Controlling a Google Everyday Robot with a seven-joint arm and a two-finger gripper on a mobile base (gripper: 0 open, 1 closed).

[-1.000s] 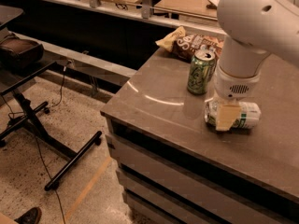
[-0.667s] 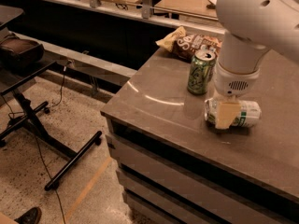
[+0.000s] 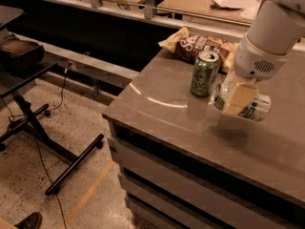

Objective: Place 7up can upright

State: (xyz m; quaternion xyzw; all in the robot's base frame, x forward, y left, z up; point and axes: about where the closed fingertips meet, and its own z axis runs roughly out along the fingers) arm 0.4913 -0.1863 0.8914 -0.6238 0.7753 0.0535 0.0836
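The 7up can (image 3: 253, 108) is silvery-white with green print. It lies on its side in the air, a little above the grey counter (image 3: 167, 113), with its silver top pointing left. Its shadow falls on the counter below. My gripper (image 3: 238, 98) comes down from the white arm (image 3: 271, 32) at the upper right and is shut on the can's middle. A tan finger pad (image 3: 240, 97) covers the can's front.
An all-green patterned can (image 3: 204, 73) stands upright just left of the held can. A chip bag (image 3: 195, 44) lies behind it at the counter's back edge. The counter's front and left edges drop to the floor, where a black stand (image 3: 28, 123) sits.
The 7up can lay on the counter under my gripper. It now hangs above the surface in the gripper, still on its side.
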